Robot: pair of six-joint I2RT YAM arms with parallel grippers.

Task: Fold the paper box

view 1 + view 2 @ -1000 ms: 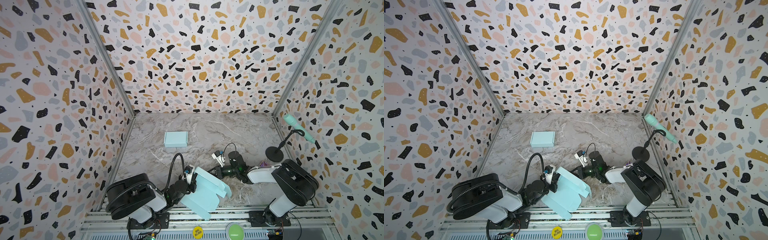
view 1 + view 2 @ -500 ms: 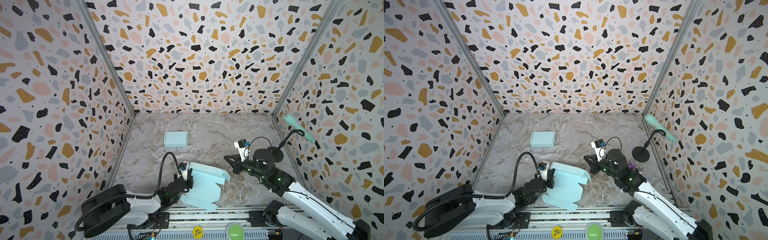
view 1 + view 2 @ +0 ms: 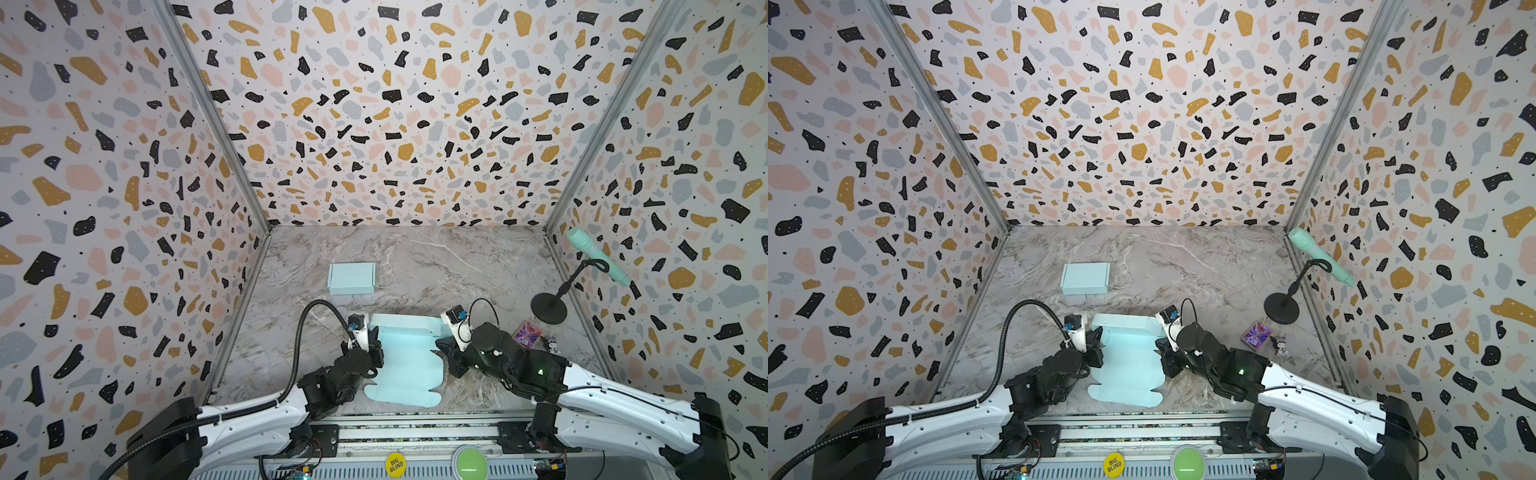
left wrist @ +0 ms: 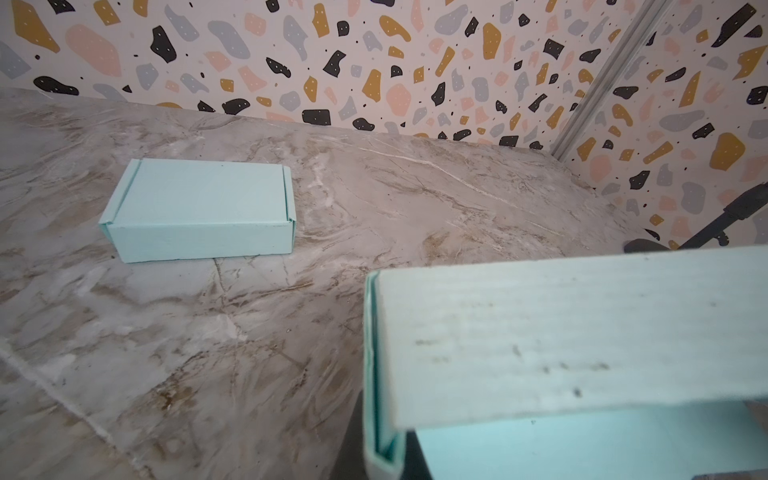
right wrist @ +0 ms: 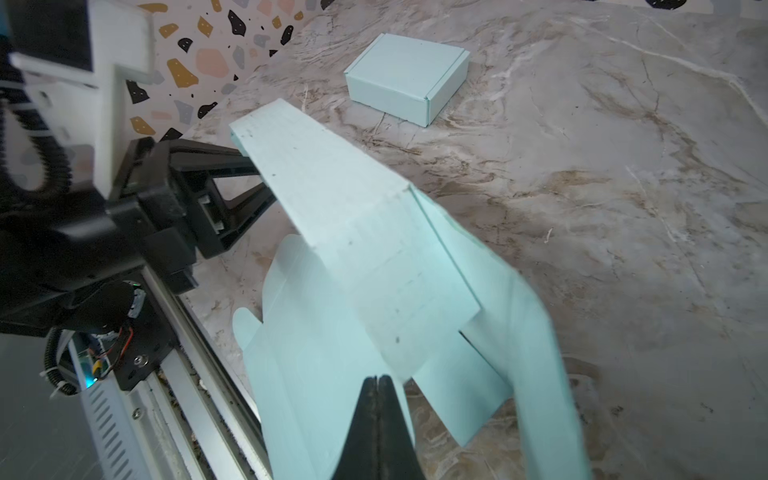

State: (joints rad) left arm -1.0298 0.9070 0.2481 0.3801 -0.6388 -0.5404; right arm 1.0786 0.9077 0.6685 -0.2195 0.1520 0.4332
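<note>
The paper box (image 3: 405, 368) (image 3: 1127, 368) is a pale teal cut-out held near the front rail, its far wall (image 3: 405, 324) folded upright. My left gripper (image 3: 376, 351) (image 4: 384, 457) is shut on the doubled flap at the box's left edge (image 4: 380, 374). On the box's right side, my right gripper (image 3: 442, 353) (image 5: 379, 379) is shut, its black fingertips pressed together with nothing between them, just over the sheet (image 5: 316, 374). The raised wall (image 5: 353, 216) runs from there to the left gripper's fingers (image 5: 245, 203).
A folded teal box (image 3: 352, 278) (image 3: 1085, 278) (image 4: 199, 212) (image 5: 409, 77) sits farther back on the marble floor. At right stand a teal microphone (image 3: 594, 257) on a black stand (image 3: 548, 307), a purple card (image 3: 527, 333) and a small figure (image 3: 552, 344). Patterned walls enclose three sides.
The left arm has stretched forward and raised the box's held edge, turning the box square to the rail and farther from it. The right arm has unfolded toward the box's right edge, and its jaws have closed.
</note>
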